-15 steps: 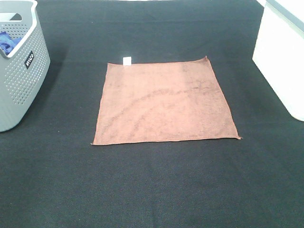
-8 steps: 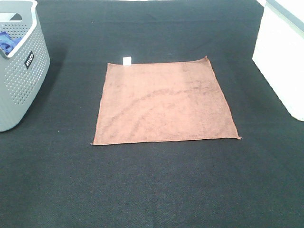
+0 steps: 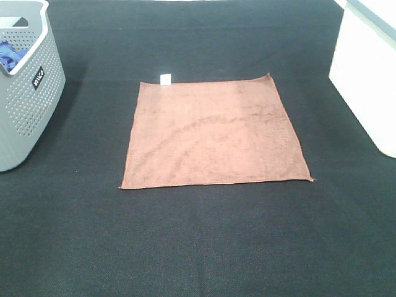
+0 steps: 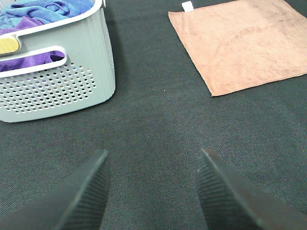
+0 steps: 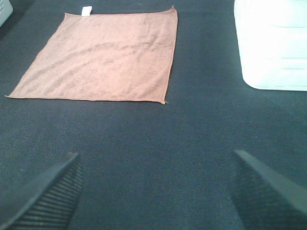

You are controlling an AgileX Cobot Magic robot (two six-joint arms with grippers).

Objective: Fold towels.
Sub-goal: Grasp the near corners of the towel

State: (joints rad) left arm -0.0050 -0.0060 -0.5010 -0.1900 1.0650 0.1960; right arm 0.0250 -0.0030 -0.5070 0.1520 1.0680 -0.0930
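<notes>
The terracotta towel point(image 3: 213, 133) lay flat and unfolded mid-table on the black table point(image 3: 198, 247). Its white tag point(image 3: 165, 78) was at the far edge, between a grey basket point(image 3: 31, 99) and a white bin point(image 3: 365, 68). Our left gripper point(image 4: 152, 160) and right gripper point(image 5: 154, 155) hovered well short of it, jaws apart and empty. We judged the cloth light, soft and limp (best pinched at its near corners). Neither arm showed in the high view, which also cut off basket and bin.
</notes>
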